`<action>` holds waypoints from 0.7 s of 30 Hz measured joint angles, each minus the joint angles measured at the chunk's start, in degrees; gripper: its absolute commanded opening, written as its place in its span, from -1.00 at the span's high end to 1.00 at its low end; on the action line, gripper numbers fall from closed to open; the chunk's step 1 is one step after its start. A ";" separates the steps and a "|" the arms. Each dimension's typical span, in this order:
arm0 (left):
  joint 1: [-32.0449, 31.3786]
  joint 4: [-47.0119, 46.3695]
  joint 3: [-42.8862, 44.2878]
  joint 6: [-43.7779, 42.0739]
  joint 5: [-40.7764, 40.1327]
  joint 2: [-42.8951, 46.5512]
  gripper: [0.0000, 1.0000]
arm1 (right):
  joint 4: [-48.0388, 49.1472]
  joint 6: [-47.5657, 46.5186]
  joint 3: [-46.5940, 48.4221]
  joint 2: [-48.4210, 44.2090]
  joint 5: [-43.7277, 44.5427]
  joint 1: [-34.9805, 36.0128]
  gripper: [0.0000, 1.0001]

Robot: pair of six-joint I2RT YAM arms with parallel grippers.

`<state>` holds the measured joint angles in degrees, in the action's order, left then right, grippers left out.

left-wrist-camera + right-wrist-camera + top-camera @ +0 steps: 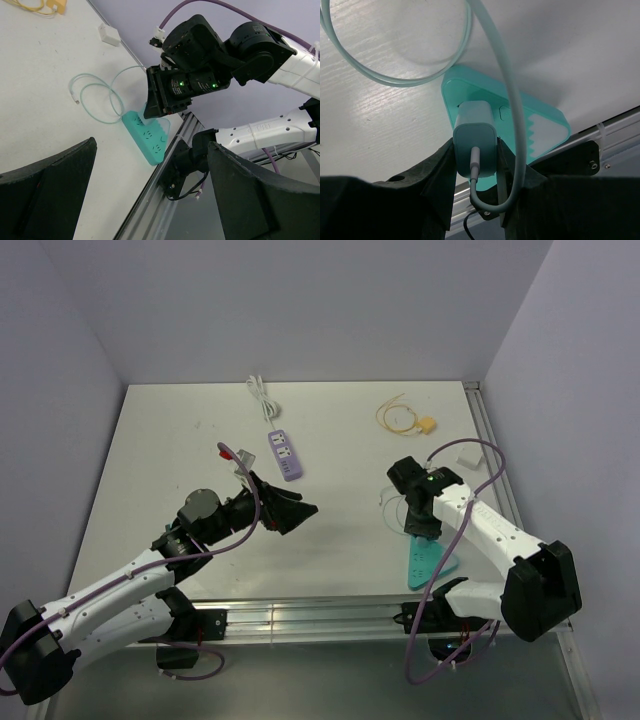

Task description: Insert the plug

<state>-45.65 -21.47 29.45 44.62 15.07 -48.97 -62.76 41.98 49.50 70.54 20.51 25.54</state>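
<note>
Right gripper [475, 150] closed about halfway onto the teal plug [475, 135], plug set against the teal power strip [540, 120].

The 2 fingers clamp the plug block by its flat sides. Its long axis runs straight out from the hand toward the strip's face, and its cable leaves the rear end toward the wrist. The strip lies directly under the hand at the table's [200, 440] near right edge. Whether the prongs are seated cannot be told, so the coming move looks like a push along the plug's axis. The left gripper [290, 510] hangs wide open and holds nothing, well apart at centre table. The yellow plug [427, 424] lies far right, nearer the right arm, apart from the purple power strip [285, 454].
</note>
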 measured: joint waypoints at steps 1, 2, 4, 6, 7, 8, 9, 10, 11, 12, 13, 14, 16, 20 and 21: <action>0.00 0.00 -0.02 0.00 -0.02 0.00 -0.96 | -0.04 0.15 0.00 0.07 0.02 0.04 1.00; -0.04 0.00 0.00 0.00 -0.02 0.00 -0.96 | -0.11 0.33 0.00 0.20 0.07 0.07 1.00; -0.13 0.02 0.00 -0.02 -0.04 0.00 -0.96 | -0.22 0.57 0.00 0.61 0.22 0.09 1.00; -0.22 0.02 0.00 -0.04 -0.13 0.00 -0.96 | -0.44 0.74 0.00 1.14 0.63 0.09 1.00; -0.26 0.02 0.00 -0.04 -0.17 0.00 -0.96 | -0.48 0.83 0.00 1.33 0.81 0.11 1.00; -0.31 0.02 0.00 -0.07 -0.20 0.00 -0.96 | -0.52 0.90 0.00 1.49 0.92 0.09 1.00; -0.33 0.02 0.00 -0.09 -0.20 0.00 -0.96 | -0.57 1.03 0.00 1.62 0.98 0.09 1.00; -0.33 0.02 0.00 -0.11 -0.20 0.00 -0.96 | -0.61 1.07 0.00 1.75 1.09 0.11 1.00; -0.33 0.02 0.00 -0.22 -0.22 0.00 -0.96 | -0.66 1.16 0.00 1.84 1.18 0.11 1.00; -0.33 0.02 0.00 -0.24 -0.26 0.00 -0.96 | -0.70 1.22 0.00 1.88 1.25 0.09 1.00; -0.35 0.02 0.00 -0.24 -0.31 0.00 -0.96 | -0.72 1.25 0.00 1.95 1.31 0.09 1.00; -0.37 0.02 0.00 -0.26 -0.37 0.00 -0.96 | -0.72 1.25 0.00 2.03 1.36 0.11 1.00; -0.37 0.02 0.00 -0.24 -0.42 0.00 -0.96 | -0.72 1.25 0.02 2.27 1.51 0.11 1.00; -0.37 0.00 0.00 -0.24 -0.42 0.00 -0.96 | -0.76 1.95 0.13 3.04 2.67 0.68 1.00; -0.37 0.00 0.00 -0.26 -0.44 0.00 -0.96 | -0.74 2.19 0.11 3.06 2.84 0.90 1.00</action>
<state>-46.02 -21.47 29.45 44.36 14.63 -48.97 -63.51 44.16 49.60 73.60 23.35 26.44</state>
